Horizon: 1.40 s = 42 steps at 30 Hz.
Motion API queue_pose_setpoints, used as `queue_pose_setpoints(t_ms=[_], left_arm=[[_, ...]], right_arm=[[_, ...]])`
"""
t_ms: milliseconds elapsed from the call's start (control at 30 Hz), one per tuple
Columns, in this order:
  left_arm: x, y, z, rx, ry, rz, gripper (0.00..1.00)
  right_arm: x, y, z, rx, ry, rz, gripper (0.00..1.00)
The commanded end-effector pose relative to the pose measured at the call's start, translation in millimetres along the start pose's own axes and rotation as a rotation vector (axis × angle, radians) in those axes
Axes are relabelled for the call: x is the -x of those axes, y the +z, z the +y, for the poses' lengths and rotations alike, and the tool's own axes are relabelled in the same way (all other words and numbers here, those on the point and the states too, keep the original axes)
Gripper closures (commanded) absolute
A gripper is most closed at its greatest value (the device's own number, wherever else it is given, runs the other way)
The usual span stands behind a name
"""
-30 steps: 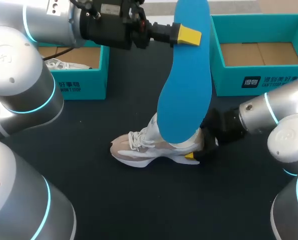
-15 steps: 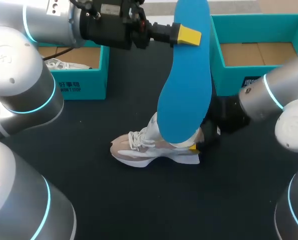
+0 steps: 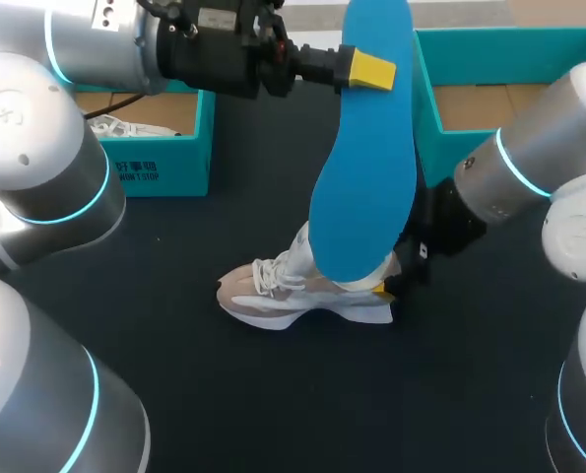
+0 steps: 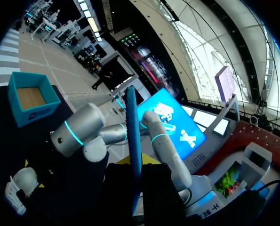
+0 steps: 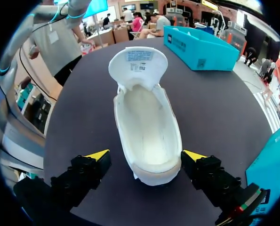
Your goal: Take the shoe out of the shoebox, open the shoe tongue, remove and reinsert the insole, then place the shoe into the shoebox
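A long blue insole (image 3: 363,168) hangs upright above the table, and my left gripper (image 3: 359,69) is shut on its upper part. In the left wrist view the insole (image 4: 133,136) shows edge-on, rising from between the fingers. Below it, a beige and white shoe (image 3: 293,294) lies on the black table, toe to the left. In the right wrist view the shoe (image 5: 147,127) is empty inside, its tongue (image 5: 139,66) folded forward. My right gripper (image 5: 147,159) stands open, one finger on each side of the heel. In the head view the right gripper (image 3: 389,282) is at the heel, partly hidden by the insole.
A teal shoebox (image 3: 164,163) at the back left holds another white shoe (image 3: 115,126). A second teal shoebox (image 3: 450,148) stands at the back right with a bare cardboard floor. The same kind of teal box (image 5: 201,47) lies beyond the shoe's toe in the right wrist view.
My right arm has risen and swung toward the back right box, and its gripper has shifted slightly back at the heel. The left arm and insole have not moved.
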<state>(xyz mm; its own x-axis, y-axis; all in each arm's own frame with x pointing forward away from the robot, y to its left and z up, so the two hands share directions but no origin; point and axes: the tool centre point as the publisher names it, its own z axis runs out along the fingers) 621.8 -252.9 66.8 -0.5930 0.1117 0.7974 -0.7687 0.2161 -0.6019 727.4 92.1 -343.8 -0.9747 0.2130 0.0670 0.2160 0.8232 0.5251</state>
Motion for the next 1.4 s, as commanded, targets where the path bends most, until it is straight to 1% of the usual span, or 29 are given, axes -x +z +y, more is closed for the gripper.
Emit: queue_pose_setpoints(t_ms=[33,133,267,333,600,800,900,967,1133,1400], left_arm=[[0.5,0.2,1.3,-0.001,-0.001,0.000,1.00],[0.5,0.2,1.3,-0.001,-0.001,0.000,1.00],[0.5,0.2,1.3,-0.001,-0.001,0.000,1.00],[0.5,0.2,1.3,-0.001,-0.001,0.000,1.00],[0.5,0.2,1.3,-0.001,-0.001,0.000,1.00],[0.5,0.2,1.3,-0.001,-0.001,0.000,1.00],[0.5,0.2,1.3,-0.001,-0.001,0.000,1.00],[0.5,0.2,1.3,-0.001,-0.001,0.000,1.00],[0.5,0.2,1.3,-0.001,-0.001,0.000,1.00],[0.5,0.2,1.3,-0.001,-0.001,0.000,1.00]], right_arm=[[0.1,1.5,2.4,-0.040,0.001,-0.003,0.00],[0.1,1.5,2.4,-0.040,0.001,-0.003,0.00],[-1.2,-3.7,1.3,-0.042,0.009,-0.012,0.00],[-1.7,-5.2,2.1,-0.056,0.016,-0.015,0.00],[-2.1,-7.5,5.4,-0.058,0.012,-0.022,0.00],[-5.4,-12.4,9.3,-0.062,0.022,-0.047,0.00],[-6.1,-14.6,12.8,-0.075,0.029,-0.051,0.00],[-5.6,-17.5,17.6,-0.120,0.013,-0.048,0.00],[-0.7,-24.1,22.9,-0.202,-0.010,-0.034,0.00],[3.9,-29.7,23.6,-0.196,-0.043,-0.062,0.00]])
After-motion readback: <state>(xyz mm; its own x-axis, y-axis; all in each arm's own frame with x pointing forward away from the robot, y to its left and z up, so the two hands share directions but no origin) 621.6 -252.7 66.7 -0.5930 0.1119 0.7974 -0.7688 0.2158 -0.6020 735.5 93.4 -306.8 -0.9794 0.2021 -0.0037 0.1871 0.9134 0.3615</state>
